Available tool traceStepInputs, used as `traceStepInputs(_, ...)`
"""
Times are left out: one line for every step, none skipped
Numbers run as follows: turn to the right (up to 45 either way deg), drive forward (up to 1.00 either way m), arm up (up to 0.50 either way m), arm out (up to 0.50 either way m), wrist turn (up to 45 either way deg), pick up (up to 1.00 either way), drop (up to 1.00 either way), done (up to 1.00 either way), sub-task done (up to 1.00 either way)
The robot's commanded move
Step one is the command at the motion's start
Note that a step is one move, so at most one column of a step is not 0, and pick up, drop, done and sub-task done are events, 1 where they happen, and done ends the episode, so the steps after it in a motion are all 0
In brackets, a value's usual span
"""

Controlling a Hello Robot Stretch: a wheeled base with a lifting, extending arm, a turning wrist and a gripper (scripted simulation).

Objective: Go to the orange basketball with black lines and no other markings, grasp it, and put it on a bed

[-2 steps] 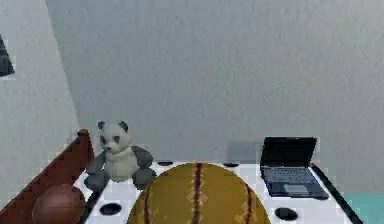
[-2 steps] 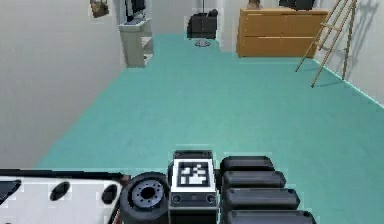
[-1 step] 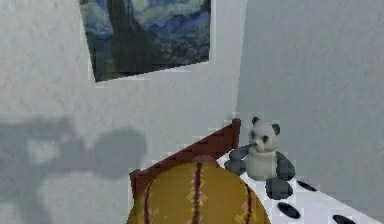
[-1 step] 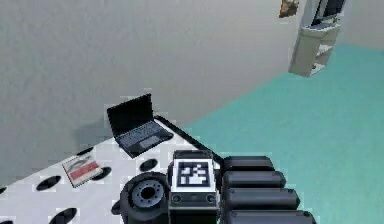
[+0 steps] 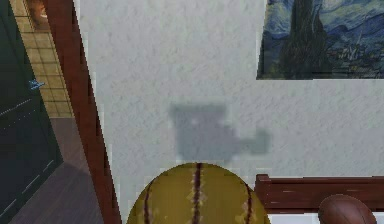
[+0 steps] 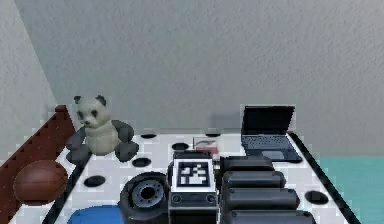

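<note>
A yellow-orange ball with dark curved lines is showing at the forward view's bottom edge, in front of a white wall and just left of a dark wooden bed frame. What it is resting on cannot be told. A painting is hanging at the top right, and a dark green door is standing at the left. In the arm side view, the arm is reaching over a bed with a white spotted cover. A toy panda, a laptop and a brown ball are lying on it. The gripper has a white marker on it. Its fingers are too dark to make out, so its state and whether it is holding anything cannot be told.
</note>
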Motion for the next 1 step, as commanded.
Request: traceStepInputs(0.0, 0.00, 0.00, 0.48, 0.0, 0.00, 0.00, 0.00, 0.00)
